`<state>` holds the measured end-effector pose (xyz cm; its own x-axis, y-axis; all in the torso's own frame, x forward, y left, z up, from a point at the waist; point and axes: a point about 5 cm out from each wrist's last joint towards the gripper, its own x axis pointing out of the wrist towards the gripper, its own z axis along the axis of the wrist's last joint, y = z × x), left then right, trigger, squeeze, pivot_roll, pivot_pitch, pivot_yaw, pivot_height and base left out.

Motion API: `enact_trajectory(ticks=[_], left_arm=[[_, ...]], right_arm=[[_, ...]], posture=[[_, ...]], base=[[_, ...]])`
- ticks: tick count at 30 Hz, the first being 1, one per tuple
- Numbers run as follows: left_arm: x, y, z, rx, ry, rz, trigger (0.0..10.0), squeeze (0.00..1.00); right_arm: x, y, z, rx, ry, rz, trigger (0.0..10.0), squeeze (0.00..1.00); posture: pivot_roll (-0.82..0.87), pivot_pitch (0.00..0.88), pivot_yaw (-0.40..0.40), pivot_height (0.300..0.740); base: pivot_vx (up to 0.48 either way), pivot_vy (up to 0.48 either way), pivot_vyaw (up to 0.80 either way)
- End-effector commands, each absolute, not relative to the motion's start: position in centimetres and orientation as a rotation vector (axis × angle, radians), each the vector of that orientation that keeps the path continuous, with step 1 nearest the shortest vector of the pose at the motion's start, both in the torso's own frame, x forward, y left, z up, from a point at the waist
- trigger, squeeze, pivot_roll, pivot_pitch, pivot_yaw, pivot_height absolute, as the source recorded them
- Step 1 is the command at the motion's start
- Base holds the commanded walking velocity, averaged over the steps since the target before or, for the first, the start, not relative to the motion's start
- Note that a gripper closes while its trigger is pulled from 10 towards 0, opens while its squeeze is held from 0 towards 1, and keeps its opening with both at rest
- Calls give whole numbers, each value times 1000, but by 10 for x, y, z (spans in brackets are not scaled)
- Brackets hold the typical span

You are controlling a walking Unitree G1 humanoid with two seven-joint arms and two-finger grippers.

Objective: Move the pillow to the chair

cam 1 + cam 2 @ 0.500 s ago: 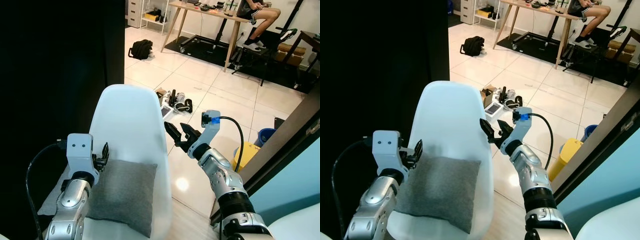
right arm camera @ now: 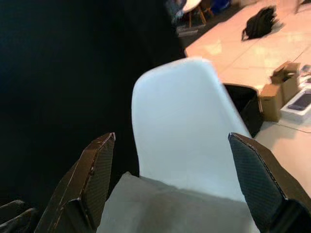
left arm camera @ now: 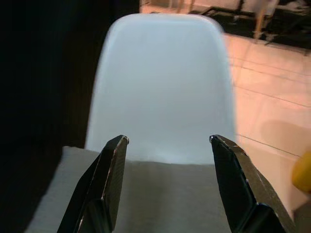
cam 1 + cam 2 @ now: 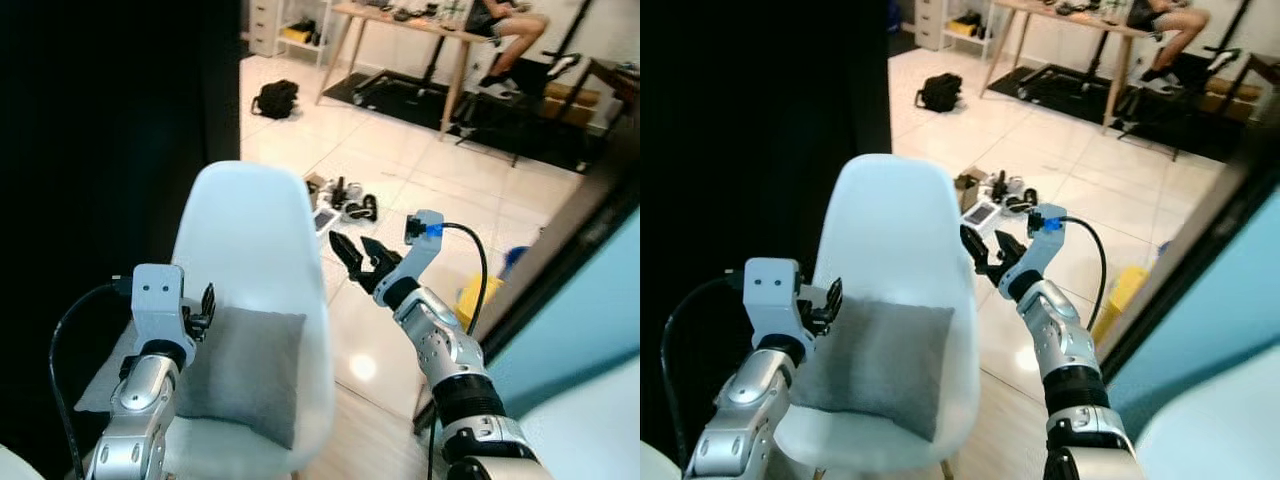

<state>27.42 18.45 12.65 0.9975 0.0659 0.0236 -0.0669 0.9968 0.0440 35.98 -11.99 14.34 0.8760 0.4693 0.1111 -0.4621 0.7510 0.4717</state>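
Note:
A grey pillow (image 4: 240, 372) lies flat on the seat of a white shell chair (image 4: 248, 235), leaning toward the backrest. My left gripper (image 4: 205, 308) hovers in front of the pillow's middle, open, holding nothing. My right gripper (image 4: 352, 258) is raised beside the chair's right rim, above the floor, also open and empty. Through the left wrist camera the pillow (image 3: 146, 199) shows below the spread fingers (image 3: 109, 182), with the backrest (image 3: 163, 87) ahead. From the right wrist camera the chair back (image 2: 187, 121) and the pillow (image 2: 184, 208) lie between the wide fingers (image 2: 92, 179).
A black curtain or wall (image 4: 100, 150) stands close on the left. On the tiled floor behind the chair lie shoes and a small box (image 4: 340, 200), a black bag (image 4: 275, 98), and a yellow bin (image 4: 475, 295). A person sits at a wooden desk (image 4: 420, 25) far back.
The camera has shifted and tilted, so the whole scene slid. Both grippers stay open near the chair; the pillow rests where it was.

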Motion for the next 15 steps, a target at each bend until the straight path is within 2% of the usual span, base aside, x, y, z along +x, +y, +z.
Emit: enact_trajectory(ticks=[1,2,15], left_arm=[[275,179,123,46,-2,42,10000,0],[275,179,123,46,-3,42,10000,0],[276,179,124,48,-6,40,10000,0]], right_arm=[[358,-128,143,544,-6,504,10000,0],[357,-127,145,546,-14,512,10000,0],[357,-127,144,545,-11,517,10000,0]], posture=[[7,0,-125,740],[7,0,-125,740],[6,0,-126,740]], base=[[-424,0,-788],[-424,0,-788],[-423,0,0]])
